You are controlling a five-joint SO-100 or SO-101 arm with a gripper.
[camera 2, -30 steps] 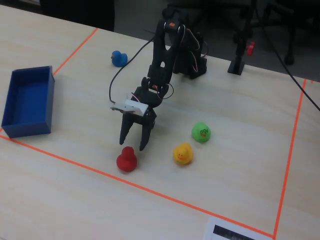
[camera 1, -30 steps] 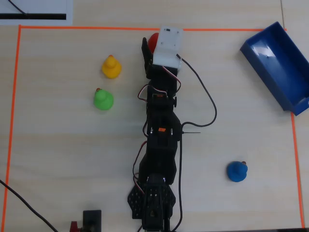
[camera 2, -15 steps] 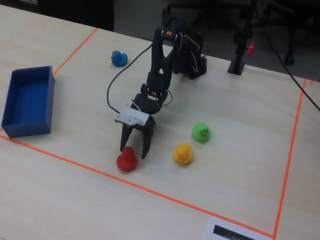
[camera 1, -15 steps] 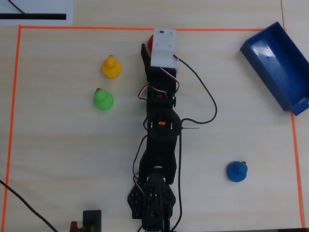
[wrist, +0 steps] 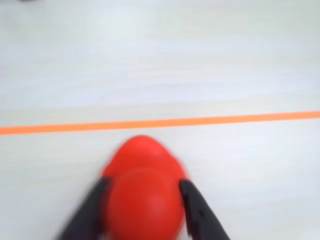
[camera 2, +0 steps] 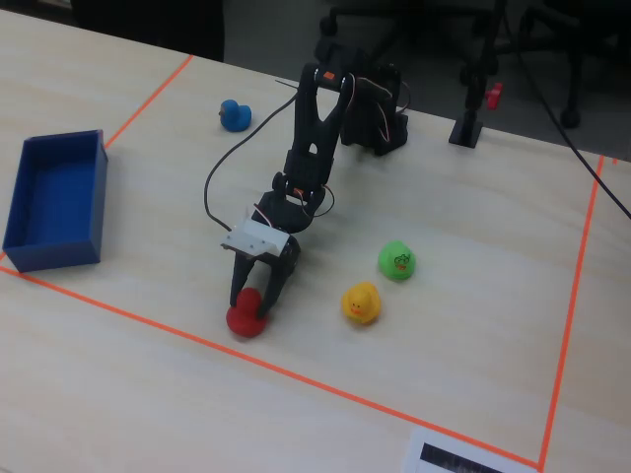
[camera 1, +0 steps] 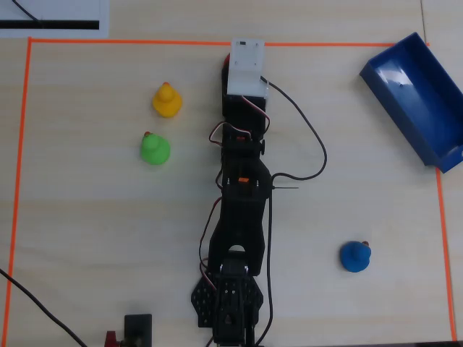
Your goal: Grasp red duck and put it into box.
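The red duck sits on the table close to the orange tape line. My gripper has its two black fingers pressed against the duck's left and right sides, shut on it. In the fixed view the gripper points down over the red duck near the front tape line. In the overhead view the white wrist block hides the duck. The dark blue box lies at the top right there, and at the far left in the fixed view, empty.
A yellow duck and a green duck sit just right of the gripper in the fixed view. A blue duck sits at the back between arm and box. Cables trail from the arm base.
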